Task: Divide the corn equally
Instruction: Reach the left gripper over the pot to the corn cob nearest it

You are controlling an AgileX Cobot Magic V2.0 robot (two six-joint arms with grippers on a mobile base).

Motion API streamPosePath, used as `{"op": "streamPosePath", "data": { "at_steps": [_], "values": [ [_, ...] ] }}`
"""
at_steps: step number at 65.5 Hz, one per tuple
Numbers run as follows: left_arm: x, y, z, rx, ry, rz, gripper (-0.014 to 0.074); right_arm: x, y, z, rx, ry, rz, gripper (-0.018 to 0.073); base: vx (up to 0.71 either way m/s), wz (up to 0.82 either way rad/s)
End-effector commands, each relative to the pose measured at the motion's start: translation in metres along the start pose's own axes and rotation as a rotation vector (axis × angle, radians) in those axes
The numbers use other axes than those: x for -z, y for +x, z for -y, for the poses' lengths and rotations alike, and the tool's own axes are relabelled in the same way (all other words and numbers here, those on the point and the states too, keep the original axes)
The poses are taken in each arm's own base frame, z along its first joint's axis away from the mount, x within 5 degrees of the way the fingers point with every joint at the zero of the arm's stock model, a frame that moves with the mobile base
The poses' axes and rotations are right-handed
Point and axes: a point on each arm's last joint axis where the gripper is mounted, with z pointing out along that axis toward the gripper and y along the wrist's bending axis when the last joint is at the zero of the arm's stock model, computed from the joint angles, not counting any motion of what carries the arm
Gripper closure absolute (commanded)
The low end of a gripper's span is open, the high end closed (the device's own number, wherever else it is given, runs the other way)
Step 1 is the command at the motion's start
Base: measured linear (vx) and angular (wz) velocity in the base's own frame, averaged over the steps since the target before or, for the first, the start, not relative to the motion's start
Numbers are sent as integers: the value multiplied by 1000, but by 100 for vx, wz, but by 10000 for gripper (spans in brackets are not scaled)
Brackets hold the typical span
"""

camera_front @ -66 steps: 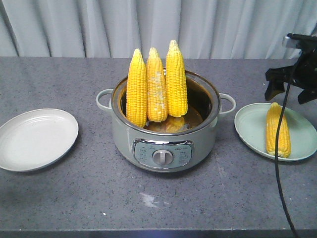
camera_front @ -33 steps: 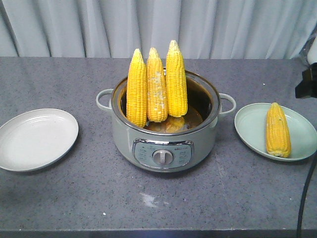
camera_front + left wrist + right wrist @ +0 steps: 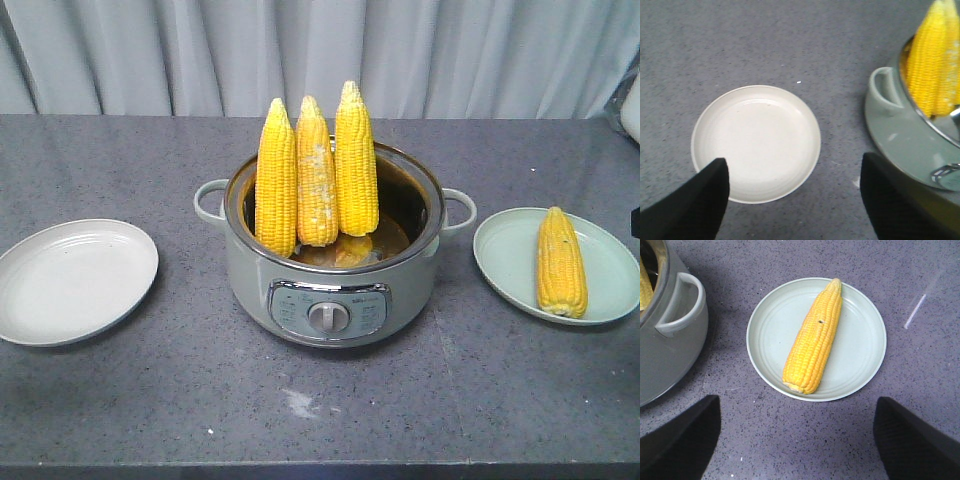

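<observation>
Three cobs of corn [image 3: 316, 172] stand upright in the grey-green cooker pot [image 3: 330, 285] at the middle of the table. A fourth corn cob [image 3: 560, 262] lies on the pale green plate [image 3: 610, 270] to the right, also seen in the right wrist view as the cob [image 3: 814, 337] on that plate [image 3: 860, 355]. The white plate [image 3: 75, 280] on the left holds nothing. My left gripper [image 3: 792, 160] hangs open above the near rim of the white plate [image 3: 756, 140]. My right gripper [image 3: 796, 402] is open and empty, above bare table just short of the green plate.
The pot has a side handle [image 3: 682, 305] near the green plate and another handle [image 3: 882, 85] facing the white plate. A grey curtain [image 3: 320, 55] closes off the back of the table. Neither gripper shows in the front view.
The right gripper, hovering above the green plate a second ago, has drawn away to the right and left the front view. The cob stays on the plate.
</observation>
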Motion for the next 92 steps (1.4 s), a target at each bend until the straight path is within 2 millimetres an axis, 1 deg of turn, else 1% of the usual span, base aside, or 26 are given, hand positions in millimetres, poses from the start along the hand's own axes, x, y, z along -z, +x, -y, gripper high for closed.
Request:
{"op": "streamPosePath", "data": {
  "at_steps": [1, 10, 15, 22, 33, 43, 46, 52, 62, 76, 84, 92],
  "values": [
    [2, -20, 12, -22, 126, 118, 80, 10, -9, -1, 8, 7, 91, -34, 0, 0],
    [-12, -38, 20, -31, 232, 119, 80, 10, -8, -1, 4, -1, 86, -34, 0, 0],
    [-21, -49, 28, -66, 272, 108, 80, 10, -8, -2, 1, -8, 84, -34, 0, 0],
    [-39, -63, 49, -128, 338, 78, 80, 10, -9, -3, -4, -19, 86, -34, 0, 0],
    [-72, -79, 81, -224, 355, 59, 80, 10, -8, -3, -4, -20, 86, -34, 0, 0],
    [-108, -88, 110, -265, 347, 51, 80, 10, -7, -3, -4, -23, 72, -34, 0, 0],
    [-122, -89, 118, -287, 342, 50, 80, 10, -7, -3, -4, -25, 66, -34, 0, 0],
    [-144, -90, 134, -316, 353, 42, 80, 10, -6, -3, -4, -26, 63, -34, 0, 0],
    [-174, -92, 153, -331, 362, 25, 80, 10, -7, -4, -5, -26, 65, -34, 0, 0],
    [-207, -97, 158, -335, 326, 20, 80, 10, -7, -4, -5, -26, 65, -34, 0, 0],
    [-220, -97, 155, -331, 273, 20, 80, 10, -7, -4, -7, -29, 65, -34, 0, 0],
    [-228, -96, 153, -321, 237, 21, 80, 10, -7, -4, -10, -34, 67, -34, 0, 0]
  ]
}}
